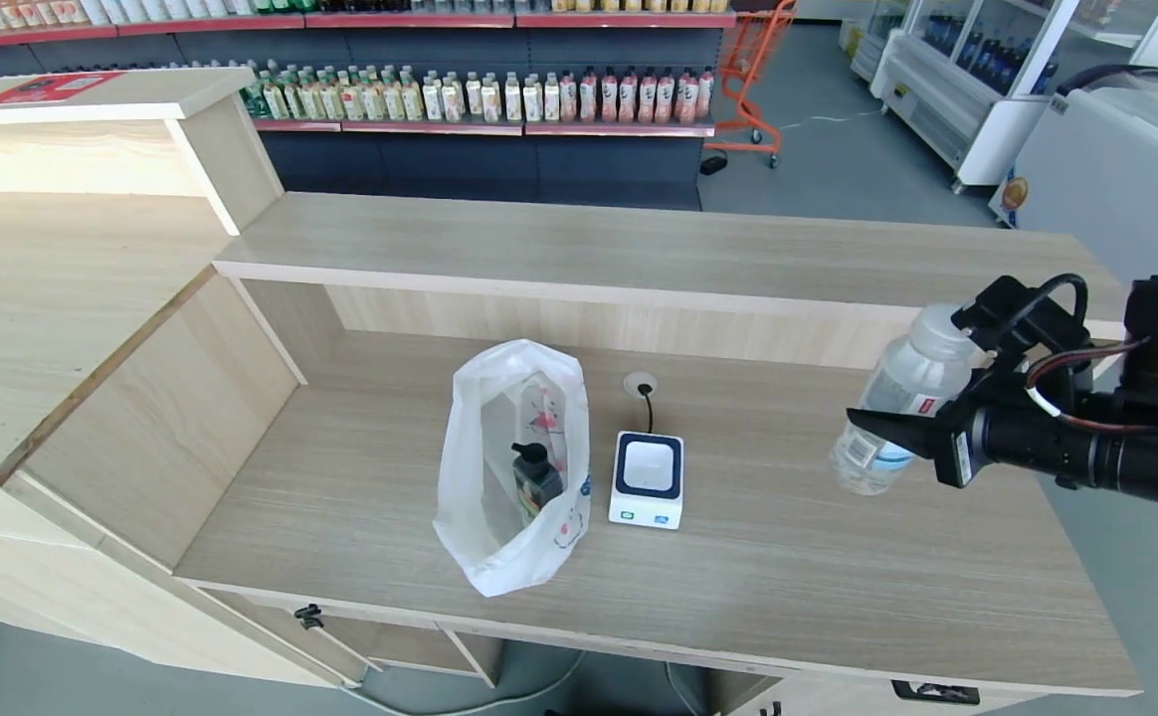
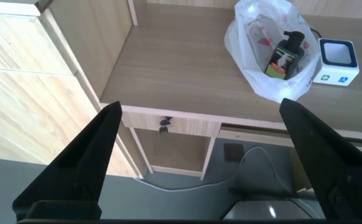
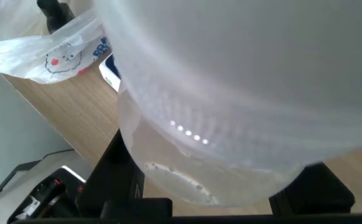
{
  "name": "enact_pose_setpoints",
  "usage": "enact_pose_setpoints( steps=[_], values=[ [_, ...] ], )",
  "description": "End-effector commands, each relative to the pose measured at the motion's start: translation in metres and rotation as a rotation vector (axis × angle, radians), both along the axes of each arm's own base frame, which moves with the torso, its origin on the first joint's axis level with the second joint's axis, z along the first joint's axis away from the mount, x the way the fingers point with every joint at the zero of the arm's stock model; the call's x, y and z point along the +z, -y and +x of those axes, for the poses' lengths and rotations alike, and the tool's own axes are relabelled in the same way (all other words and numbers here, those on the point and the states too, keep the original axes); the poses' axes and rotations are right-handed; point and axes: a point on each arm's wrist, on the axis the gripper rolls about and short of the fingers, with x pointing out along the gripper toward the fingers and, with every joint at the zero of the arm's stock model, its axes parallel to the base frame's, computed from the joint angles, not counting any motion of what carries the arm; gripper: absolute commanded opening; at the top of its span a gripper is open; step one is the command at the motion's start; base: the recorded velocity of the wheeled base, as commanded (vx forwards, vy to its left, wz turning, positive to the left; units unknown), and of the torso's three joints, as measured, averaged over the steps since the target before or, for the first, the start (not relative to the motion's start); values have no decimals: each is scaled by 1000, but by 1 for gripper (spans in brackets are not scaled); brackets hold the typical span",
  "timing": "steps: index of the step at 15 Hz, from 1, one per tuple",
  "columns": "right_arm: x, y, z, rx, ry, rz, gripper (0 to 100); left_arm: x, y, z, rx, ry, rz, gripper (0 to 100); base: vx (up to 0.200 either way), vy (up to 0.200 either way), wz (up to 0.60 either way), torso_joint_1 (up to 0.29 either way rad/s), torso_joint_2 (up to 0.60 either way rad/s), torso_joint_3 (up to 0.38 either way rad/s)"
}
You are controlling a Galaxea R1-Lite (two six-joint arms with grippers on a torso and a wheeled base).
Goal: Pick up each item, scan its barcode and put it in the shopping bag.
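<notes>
1. Grip: the right hand point(image 1: 927, 378) is closed on a clear bottle point(image 1: 868, 452), with one finger set against each side of its body.
2. The clear bottle is held tilted, its base lower than its neck and turned away from the wrist. It is seen clear of the bench point(image 1: 788, 557), over the bench's right end.
3. In the right wrist view the clear bottle point(image 3: 231, 99) is pressed close to the camera, between the two dark fingers.
4. A scanner point(image 1: 648, 477) is set flat on the bench, to the left of the right hand and lower. A cable point(image 1: 647, 403) is run from its far side to a port in the bench top.
5. The shopping bag point(image 1: 499, 467) is stood just beyond the scanner from the right hand, mouth open and upward. The two are close together; contact cannot be told.
6. A dark pump bottle point(image 1: 536, 477) is seen upright inside the shopping bag.
7. The left hand point(image 2: 199, 107) is held spread, with nothing between its fingers. It is placed off the near edge of the bench.
8. From the left hand, the shopping bag point(image 2: 255, 68) and the scanner point(image 2: 336, 59) are seen ahead, well apart from it.
</notes>
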Motion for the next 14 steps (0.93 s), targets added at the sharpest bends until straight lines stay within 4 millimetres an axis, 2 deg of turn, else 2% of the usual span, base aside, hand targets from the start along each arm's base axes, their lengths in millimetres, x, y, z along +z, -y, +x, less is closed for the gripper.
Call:
enact_pose_setpoints(
  steps=[1, 3, 5, 8, 12, 14],
  values=[
    [-10, -8, 13, 29, -44, 7, 0, 0, 0, 0, 0, 1, -1, 100, 0, 0, 0, 0, 0, 0],
    [-13, -16, 22, 66, -54, 10, 0, 0, 0, 0, 0, 1, -7, 100, 0, 0, 0, 0, 0, 0],
    [-17, -30, 23, 130, -70, 16, 0, 0, 0, 0, 0, 1, -10, 100, 0, 200, 0, -10, 0, 5],
    [-26, -32, 29, 144, -98, 12, 0, 0, 0, 0, 2, 1, -7, 100, 0, 200, 0, 10, -1, 4],
    [-30, -33, 38, 164, -54, -47, 0, 0, 0, 0, 2, 1, -7, 100, 0, 0, 0, 0, 0, 0],
    [-36, -24, 58, 172, 71, -162, 0, 0, 0, 0, 2, -1, -7, 100, 0, 0, 0, 0, 0, 0]
  ],
)
